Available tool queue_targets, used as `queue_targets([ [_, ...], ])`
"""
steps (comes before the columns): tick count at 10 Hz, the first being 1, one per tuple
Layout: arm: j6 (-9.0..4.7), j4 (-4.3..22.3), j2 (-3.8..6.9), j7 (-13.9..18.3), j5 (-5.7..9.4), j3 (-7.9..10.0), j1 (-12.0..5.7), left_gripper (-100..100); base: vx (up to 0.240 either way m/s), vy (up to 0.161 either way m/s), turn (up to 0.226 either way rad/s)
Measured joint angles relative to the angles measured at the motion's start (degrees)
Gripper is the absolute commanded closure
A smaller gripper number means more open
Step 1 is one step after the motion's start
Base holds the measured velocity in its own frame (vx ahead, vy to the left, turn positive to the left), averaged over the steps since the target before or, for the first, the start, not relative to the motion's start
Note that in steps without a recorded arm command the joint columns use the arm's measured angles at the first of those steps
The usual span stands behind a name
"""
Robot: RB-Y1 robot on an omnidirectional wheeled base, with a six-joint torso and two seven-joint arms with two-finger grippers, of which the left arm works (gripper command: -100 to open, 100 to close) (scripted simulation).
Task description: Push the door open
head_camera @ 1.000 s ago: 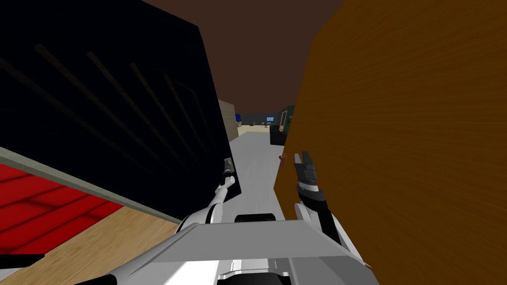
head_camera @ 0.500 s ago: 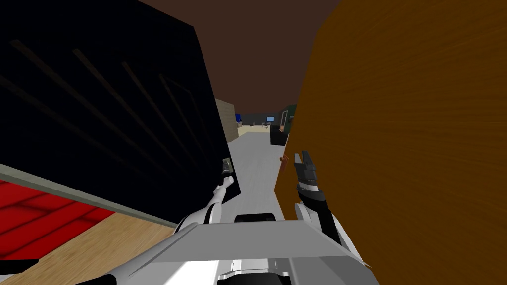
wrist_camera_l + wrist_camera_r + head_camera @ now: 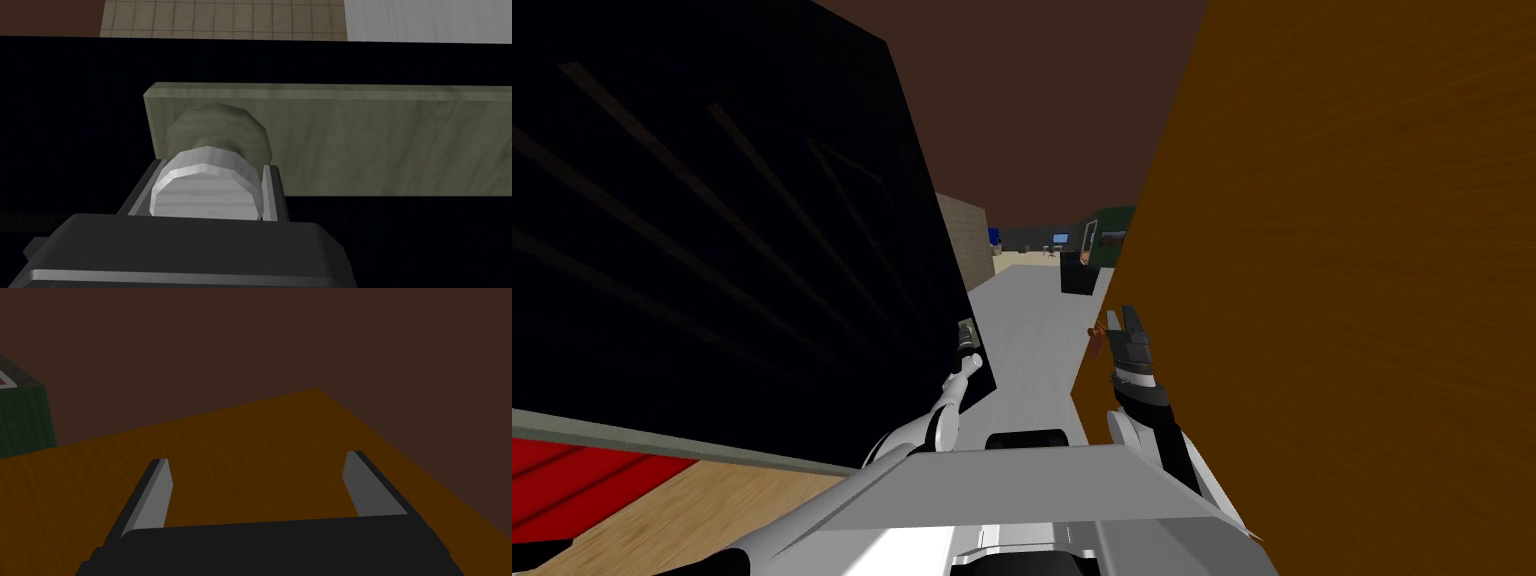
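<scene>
Left gripper [image 3: 211,168] fingers are clenching the door knob [image 3: 205,194] of a black door [image 3: 762,250]; right gripper [image 3: 257,457] fingers are spread open beside an orange-brown wooden panel [image 3: 1362,300].

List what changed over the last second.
The gap between the black door and the brown panel widened: the door's top corner drew left, the panel's edge drew right, baring more of the green cabinet beyond. Some of that may be my own move. Unchanged: left end effector shut on the knob, right end effector open beside the panel.
</scene>
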Motion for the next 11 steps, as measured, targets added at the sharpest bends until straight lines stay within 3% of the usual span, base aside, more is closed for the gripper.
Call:
queue_targets([
  [2, 0.20, -1.6, -0.75, -1.1, 0.48, 1.14, 0.53, 100, 0.197, -0.010, 0.079],
  [3, 0.59, -3.0, -1.97, -2.1, 0.86, 2.13, 1.13, 100, 0.214, -0.015, 0.065],
  [5, -0.05, -2.9, -3.06, -3.2, 1.52, 3.68, 0.88, 100, 0.126, -0.033, 0.052],
  [6, -0.23, -2.9, -3.05, -3.3, 1.58, 3.79, 0.79, 100, 0.098, 0.011, -0.070],
  [7, 0.72, -5.5, -3.70, -4.5, 2.02, 4.67, 1.94, 100, 0.108, 0.025, -0.029],
  [9, -1.11, -2.1, -1.57, -4.4, 2.63, 5.17, 0.85, 100, 0.127, 0.031, -0.038],
  [10, -0.17, -4.6, -2.58, -6.5, 3.36, 6.86, 1.06, 100, 0.109, 0.025, -0.003],
  [11, -2.08, -0.8, -0.76, -6.4, 3.52, 6.83, -0.54, 100, 0.138, 0.048, -0.059],
])
